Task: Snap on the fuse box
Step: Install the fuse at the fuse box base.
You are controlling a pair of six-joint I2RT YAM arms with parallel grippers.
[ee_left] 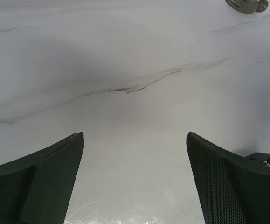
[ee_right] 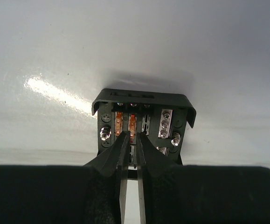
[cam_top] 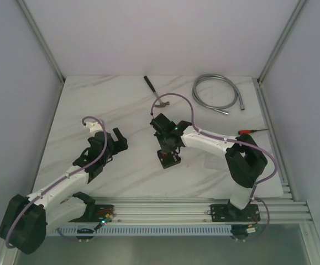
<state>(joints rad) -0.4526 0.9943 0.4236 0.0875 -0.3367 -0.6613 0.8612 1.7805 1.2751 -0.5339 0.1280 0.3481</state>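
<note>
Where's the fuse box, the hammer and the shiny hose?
fuse box [ee_right: 144, 96]: right wrist view, on its black far wall.
hammer [cam_top: 150, 84]: top view, on its black handle.
shiny hose [cam_top: 215, 75]: top view, on the loop's far bend.

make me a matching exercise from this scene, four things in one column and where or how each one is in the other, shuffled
Things
1. left gripper
2. right gripper
3. metal hose
4. hammer

Place or state
A. lying towards the far edge of the table, near its middle
B. fingers almost together, tips down at the slots of the fuse box
C. wide open above bare tabletop
D. looped in the far right corner

Pairs: 1-C, 2-B, 3-D, 4-A
</note>
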